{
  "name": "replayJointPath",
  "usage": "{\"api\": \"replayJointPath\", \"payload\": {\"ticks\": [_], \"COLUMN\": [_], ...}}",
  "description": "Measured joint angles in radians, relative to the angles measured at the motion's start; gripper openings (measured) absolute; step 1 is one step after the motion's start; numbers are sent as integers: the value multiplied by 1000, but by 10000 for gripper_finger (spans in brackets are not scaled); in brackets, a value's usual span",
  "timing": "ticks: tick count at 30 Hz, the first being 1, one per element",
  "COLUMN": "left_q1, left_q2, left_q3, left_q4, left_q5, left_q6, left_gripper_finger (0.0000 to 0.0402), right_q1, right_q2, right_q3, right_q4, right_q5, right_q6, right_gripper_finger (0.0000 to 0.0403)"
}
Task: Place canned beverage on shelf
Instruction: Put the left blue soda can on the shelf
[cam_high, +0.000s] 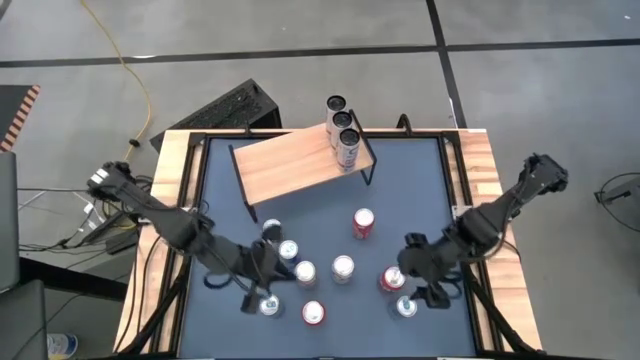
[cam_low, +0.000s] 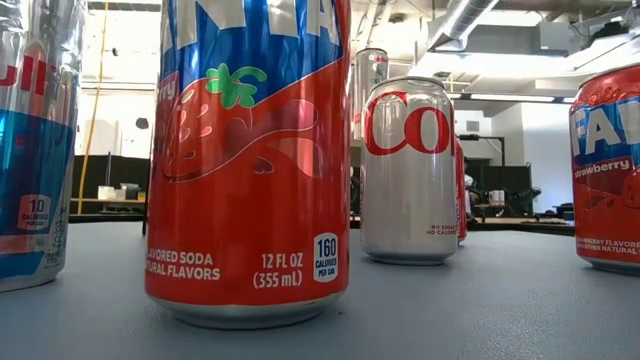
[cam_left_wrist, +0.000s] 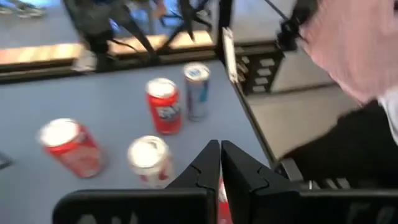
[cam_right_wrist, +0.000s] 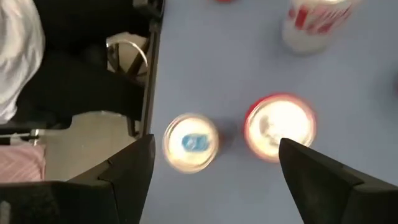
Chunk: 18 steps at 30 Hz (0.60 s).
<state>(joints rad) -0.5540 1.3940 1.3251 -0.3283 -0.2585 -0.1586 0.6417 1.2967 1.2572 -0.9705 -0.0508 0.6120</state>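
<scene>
Grey concrete floor (cam_high: 300, 30) crossed by dark seam lines fills the upper frame, a yellow cable (cam_high: 128, 70) snaking at upper left; low view shows exposed ceiling ducts (cam_low: 470, 20) upper right, bright windows (cam_low: 115, 70) at left.

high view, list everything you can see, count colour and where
shelf: one, light wood top on black legs, far side of the table
cans on the shelf: three, silver, in a row at its right end
cans on the mat: nine, red or silver, upright, spread over the near half
table: one, dark blue mat with wooden rim
left gripper: shut, raised over the near-left cans
right gripper: open, over the near-right cans
</scene>
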Motion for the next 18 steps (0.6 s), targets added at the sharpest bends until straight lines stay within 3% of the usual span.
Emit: {"api": "replayJointPath", "payload": {"ticks": [6,11,14,18], "left_q1": [-88,-148,-161,-167], "left_q2": [49,22,0,15], "left_q3": [26,41,50,47], "left_q4": [-140,-146,-154,-221], "left_q5": [73,32,6,72], "left_q6": [-251,-387,-436,-514], "left_gripper_finger": [61,107,117,119], "right_q1": [124,172,176,176], "right_q2": [0,-1,-1,-1], "right_q3": [0,0,0,-1], "right_q4": [-15,-16,-16,-14], "right_q5": [89,198,263,325], "right_q6": [163,209,211,222], "right_gripper_finger": [323,323,322,322]}}
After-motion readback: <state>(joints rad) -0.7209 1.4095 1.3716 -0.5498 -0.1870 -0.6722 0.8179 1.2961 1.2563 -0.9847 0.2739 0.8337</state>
